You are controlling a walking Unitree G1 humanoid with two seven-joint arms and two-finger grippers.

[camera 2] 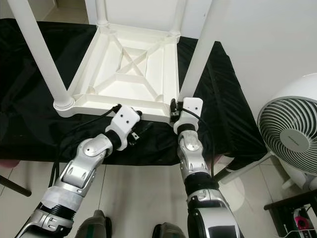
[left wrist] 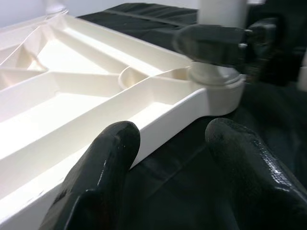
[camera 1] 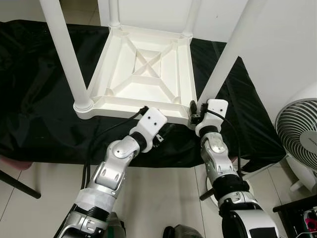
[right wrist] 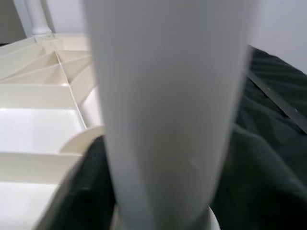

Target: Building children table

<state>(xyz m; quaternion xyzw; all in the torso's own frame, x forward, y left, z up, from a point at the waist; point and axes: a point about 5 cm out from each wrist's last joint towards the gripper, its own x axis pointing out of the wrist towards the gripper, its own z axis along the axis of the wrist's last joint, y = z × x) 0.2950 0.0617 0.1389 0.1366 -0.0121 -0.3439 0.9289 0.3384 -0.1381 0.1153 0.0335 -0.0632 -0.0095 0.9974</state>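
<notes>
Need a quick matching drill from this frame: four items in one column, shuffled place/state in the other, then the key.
Items
1. right gripper
2. left gripper
3. tabletop
4. fan

Places/states
A. upside down on the black cloth, ribs showing
B. on the floor at the robot's right
C. at the near right table leg, near its base
D. fingers apart at the tabletop's near edge

Pairs: 1-C, 2-D, 3-A, 4-B
</notes>
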